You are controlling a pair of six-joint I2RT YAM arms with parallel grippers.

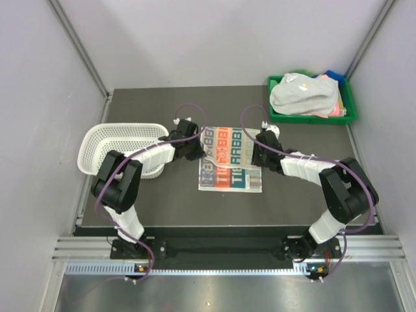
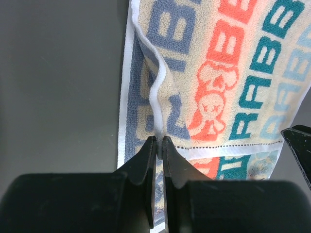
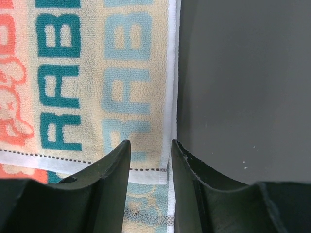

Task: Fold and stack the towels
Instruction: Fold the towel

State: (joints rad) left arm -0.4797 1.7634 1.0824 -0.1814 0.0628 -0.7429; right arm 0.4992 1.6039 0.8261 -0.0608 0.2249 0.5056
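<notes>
On lettered towel (image 1: 229, 174), L jaws pinch left hem, R jaws spread astride right

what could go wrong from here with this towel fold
1. The left claw pinches only a thin raised ridge at the lettered towel's left edge. That small bite could slip out on the lift.
2. The right claw stands open over the towel's right hem, gripping nothing. If the left moves alone, the fold would likely come out skewed.
3. The cloth beside the left pinch is rippled, so a crease may get folded in.
</notes>
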